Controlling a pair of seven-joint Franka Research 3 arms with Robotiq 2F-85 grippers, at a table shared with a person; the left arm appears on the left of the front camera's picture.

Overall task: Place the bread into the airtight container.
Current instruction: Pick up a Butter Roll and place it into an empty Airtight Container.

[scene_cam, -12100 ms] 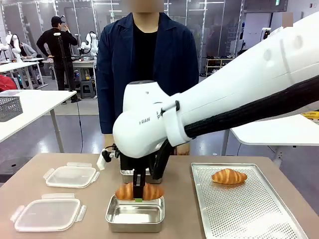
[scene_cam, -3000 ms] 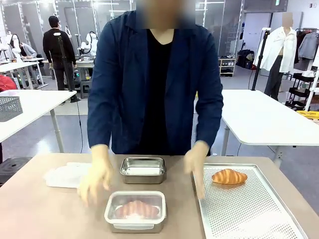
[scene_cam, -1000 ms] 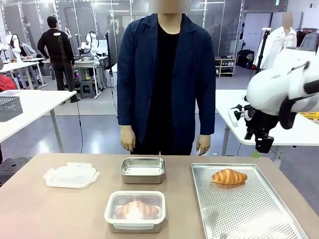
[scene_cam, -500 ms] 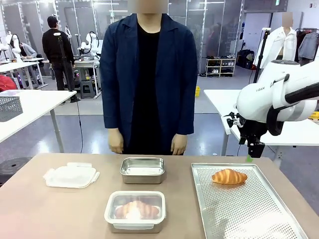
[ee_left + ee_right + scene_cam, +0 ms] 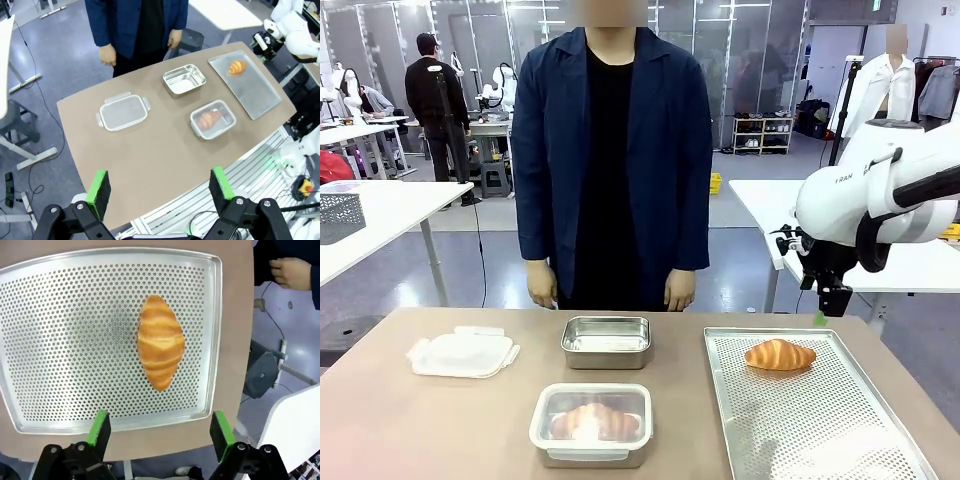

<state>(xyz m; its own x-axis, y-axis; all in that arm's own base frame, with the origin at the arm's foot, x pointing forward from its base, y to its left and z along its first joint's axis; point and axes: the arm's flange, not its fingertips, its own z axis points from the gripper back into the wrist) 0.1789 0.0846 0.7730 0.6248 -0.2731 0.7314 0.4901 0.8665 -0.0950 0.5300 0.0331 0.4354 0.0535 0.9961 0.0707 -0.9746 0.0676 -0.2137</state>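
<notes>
the right gripper [image 5: 160, 427] has swung in, jaws wide and empty, over the glossy golden-brown croissant [image 5: 160, 342] on the perforated metal tray [image 5: 50, 340]. its pick for the empty rectangular steel container [image 5: 607, 357] looks next.

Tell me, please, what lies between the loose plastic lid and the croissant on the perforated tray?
In the front view, an empty steel container stands on the table between the plastic lid and the croissant.
</notes>
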